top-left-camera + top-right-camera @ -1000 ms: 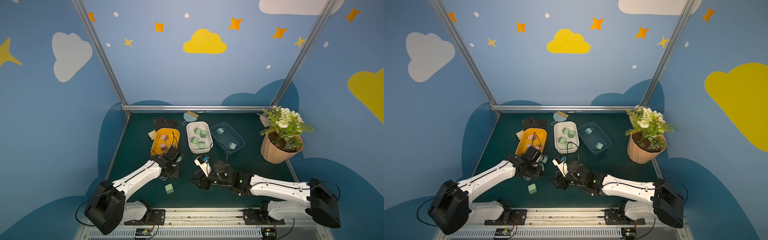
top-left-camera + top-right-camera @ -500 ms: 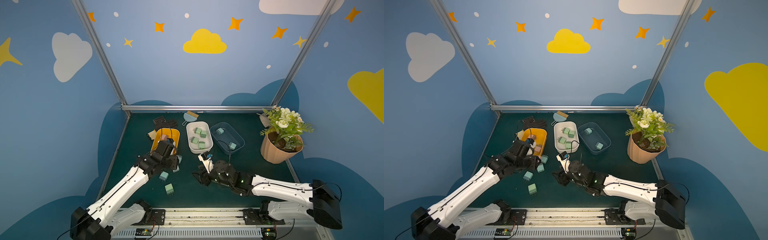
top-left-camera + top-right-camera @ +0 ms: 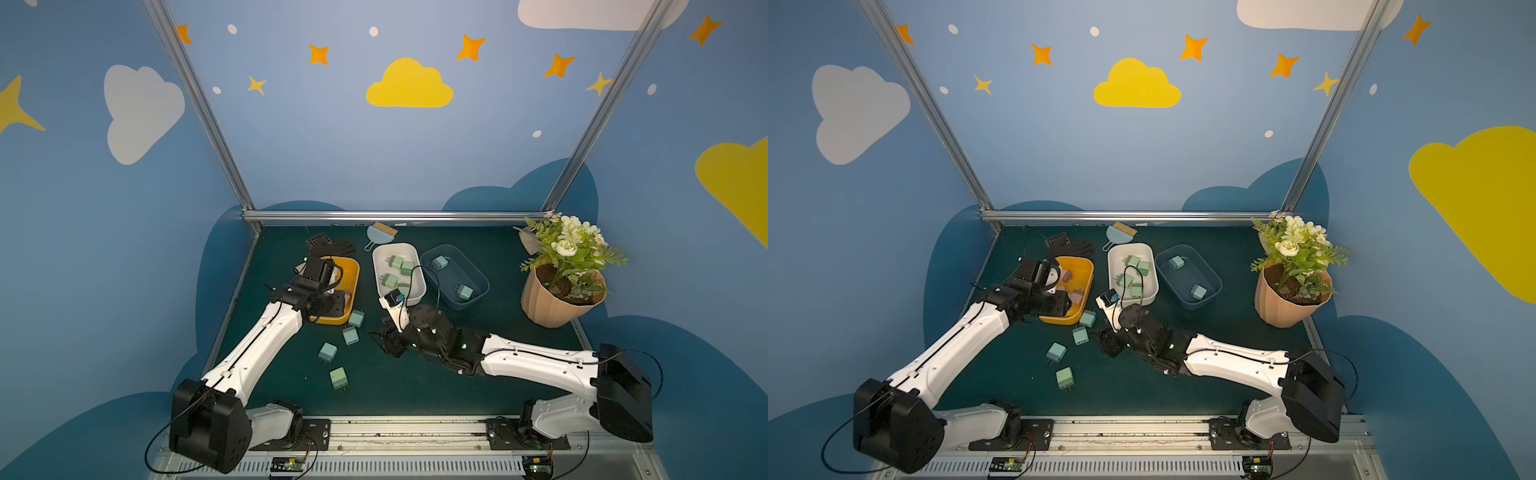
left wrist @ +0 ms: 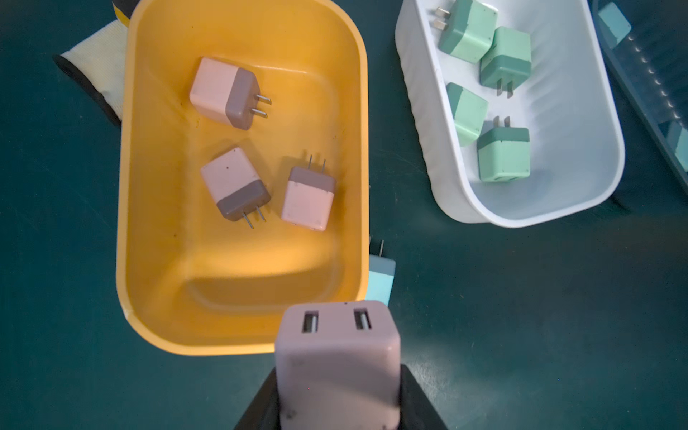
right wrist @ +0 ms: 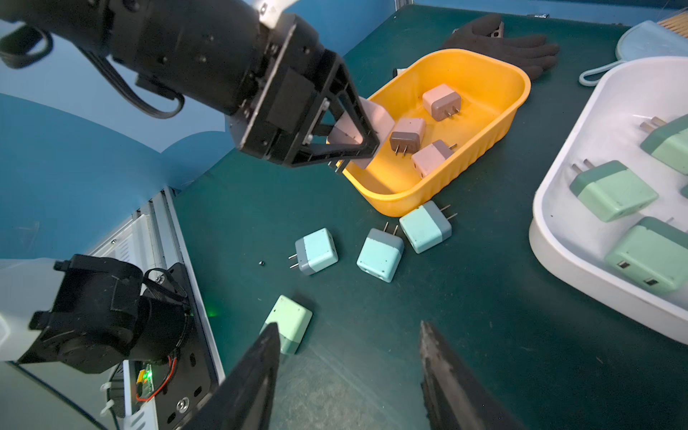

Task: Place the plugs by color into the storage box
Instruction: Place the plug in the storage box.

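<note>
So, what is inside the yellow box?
Three pink plugs lie on the floor of the yellow box. A fourth pink plug, shut in the left tool, hangs at its rim, not inside. That plug covers a small part of the rim.

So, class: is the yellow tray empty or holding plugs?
Not empty: three pink plugs lie on the yellow tray floor. A fourth plug sits in the left jaws.
</note>
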You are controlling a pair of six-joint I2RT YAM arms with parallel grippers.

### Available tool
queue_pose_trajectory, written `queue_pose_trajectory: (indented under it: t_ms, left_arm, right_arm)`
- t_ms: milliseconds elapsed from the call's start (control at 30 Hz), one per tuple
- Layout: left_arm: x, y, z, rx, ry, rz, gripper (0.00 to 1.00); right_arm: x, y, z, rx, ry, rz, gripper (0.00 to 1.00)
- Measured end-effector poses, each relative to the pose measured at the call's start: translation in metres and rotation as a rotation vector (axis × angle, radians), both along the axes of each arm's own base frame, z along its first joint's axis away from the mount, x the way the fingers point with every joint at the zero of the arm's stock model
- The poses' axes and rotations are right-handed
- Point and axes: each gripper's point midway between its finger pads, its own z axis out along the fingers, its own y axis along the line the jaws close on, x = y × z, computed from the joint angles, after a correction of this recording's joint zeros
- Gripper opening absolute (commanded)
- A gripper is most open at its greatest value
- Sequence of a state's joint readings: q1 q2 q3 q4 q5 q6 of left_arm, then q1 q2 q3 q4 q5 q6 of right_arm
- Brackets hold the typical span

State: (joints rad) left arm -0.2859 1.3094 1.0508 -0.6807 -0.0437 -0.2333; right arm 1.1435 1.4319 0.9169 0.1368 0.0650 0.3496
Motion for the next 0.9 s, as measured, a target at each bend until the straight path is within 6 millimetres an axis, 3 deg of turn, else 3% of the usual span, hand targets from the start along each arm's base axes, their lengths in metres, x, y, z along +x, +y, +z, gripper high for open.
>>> queue_pose_trajectory:
  t_ms: [167, 400, 600, 767, 900]
  left_arm:
    - [0.034, 0.0, 0.002, 0.002, 0.0, 0.0, 0.03]
    - [0.087, 0.004, -0.01, 0.027, 0.025, -0.002, 0.06]
    - [0.128, -0.001, -0.032, 0.05, 0.056, -0.016, 0.16]
    - [0.146, -0.007, -0.059, 0.053, 0.109, -0.031, 0.22]
    - [0.141, -0.005, -0.078, 0.057, 0.169, -0.032, 0.25]
  right_arm:
    - [0.014, 0.011, -0.009, -0.018, 0.022, 0.001, 0.61]
    - [0.044, 0.021, -0.014, -0.01, 0.058, -0.036, 0.6]
    - [0.055, 0.032, -0.001, -0.001, 0.046, -0.041, 0.6]
    - [0.056, 0.033, 0.001, -0.007, 0.049, -0.042, 0.6]
    - [0.056, 0.033, -0.008, -0.034, 0.065, -0.043, 0.6]
